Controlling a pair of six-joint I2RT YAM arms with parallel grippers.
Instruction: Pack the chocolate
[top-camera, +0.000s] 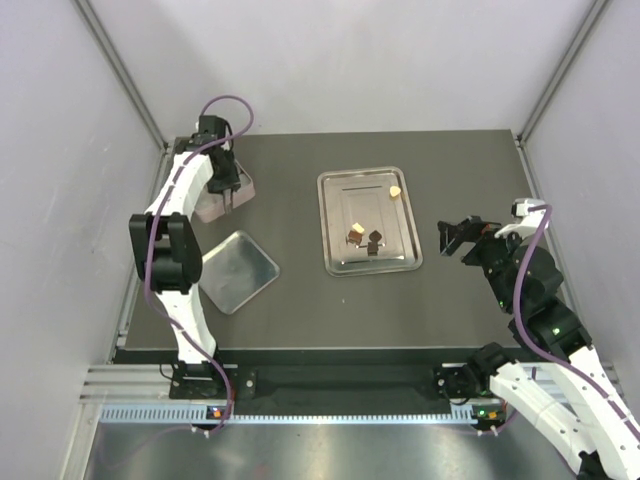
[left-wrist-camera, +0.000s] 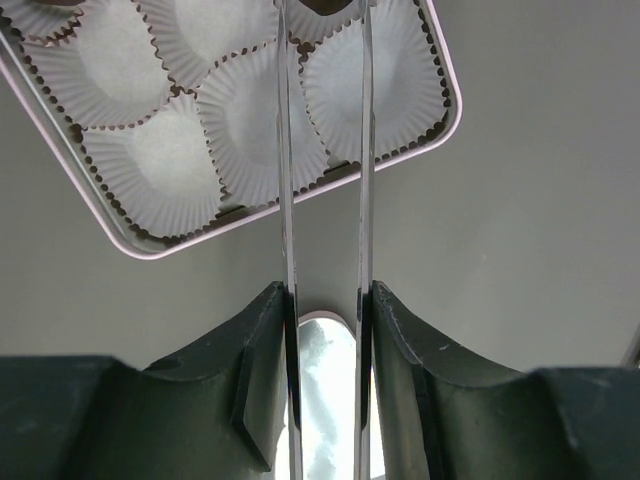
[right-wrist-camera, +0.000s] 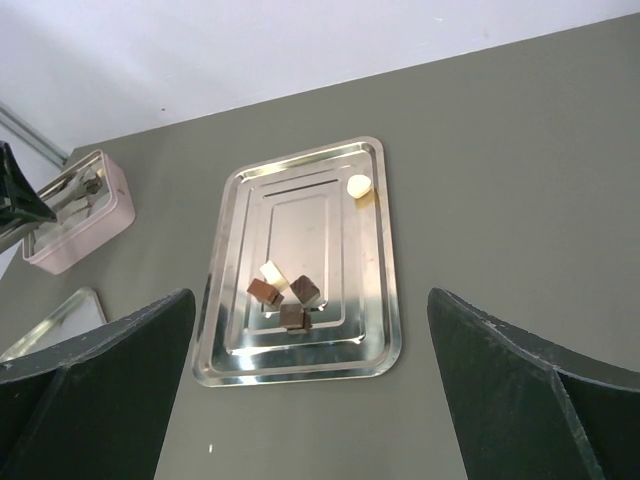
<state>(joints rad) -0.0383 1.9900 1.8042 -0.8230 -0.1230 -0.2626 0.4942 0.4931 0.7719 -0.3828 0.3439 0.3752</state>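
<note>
Nearest in, the right tool (top-camera: 447, 238) hangs at about 3 o'clock on the worktop (top-camera: 450, 160), just off the right edge of the steel tray (top-camera: 345, 200); jaws spread as wide as they go, nothing in them. Over at 8 o'clock a silvery lid (top-camera: 238, 270) lies flat, probably the tin's, just in front of it.

Mid-worktop, the tray holds the chocolate not yet packed; a cluster of four (right-wrist-camera: 285, 295) (one cream, one mid brown, two dark) sits toward its near end, and a lone cream piece (right-wrist-camera: 359, 184) sits at its 1 o'clock corner.

Farthest out at 10 o'clock, the left tool (top-camera: 228, 196) is over the pink tin (right-wrist-camera: 95, 232). Its long thin fingers (left-wrist-camera: 287, 150) stand parallel and partly closed, with a dark brown piece (left-wrist-camera: 325, 5) between the tips right at the frame edge; I read that as having just let go of one chocolate in its white paper cup (left-wrist-camera: 165, 170).

So the step just done looks like placing that piece. Next move wants the tips lifted clear of the tin without snagging the frilly paper, then back to the tray for another piece. Nothing blocks the right tool's way to the tray; my only worry is the cluster being bunched so close, which makes a clean single pick fiddly.
</note>
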